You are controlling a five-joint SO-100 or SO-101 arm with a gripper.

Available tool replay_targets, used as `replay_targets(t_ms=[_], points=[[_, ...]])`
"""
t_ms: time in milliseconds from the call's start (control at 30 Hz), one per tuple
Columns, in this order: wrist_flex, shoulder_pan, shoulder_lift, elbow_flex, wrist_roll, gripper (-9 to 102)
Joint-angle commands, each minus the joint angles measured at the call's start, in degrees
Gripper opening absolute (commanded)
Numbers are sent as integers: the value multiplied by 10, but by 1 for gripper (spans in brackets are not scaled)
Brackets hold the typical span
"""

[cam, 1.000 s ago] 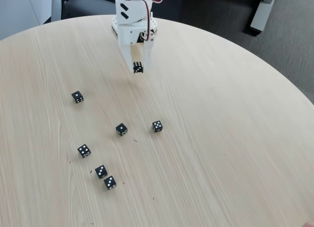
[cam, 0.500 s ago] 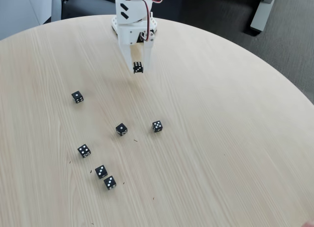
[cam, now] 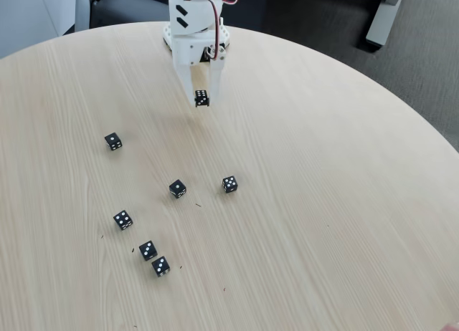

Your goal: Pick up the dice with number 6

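Observation:
In the fixed view the white arm reaches down from the table's far edge. Its gripper is shut on a small black die with white pips, the dice with number 6, held between the two white fingers a little above the wood. The showing face carries two rows of pips, though they are too small to count surely.
Several other black dice lie on the round light-wood table: one at the left, one with a single pip, one beside it, and a group near the front left. The right half is bare wood.

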State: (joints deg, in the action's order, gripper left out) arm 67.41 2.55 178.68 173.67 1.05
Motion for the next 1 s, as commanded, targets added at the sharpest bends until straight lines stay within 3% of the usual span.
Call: replay_targets(t_ms=[0, 967], points=[[3, -4, 4, -3, -9, 0], [3, -4, 4, -3, 0, 0]])
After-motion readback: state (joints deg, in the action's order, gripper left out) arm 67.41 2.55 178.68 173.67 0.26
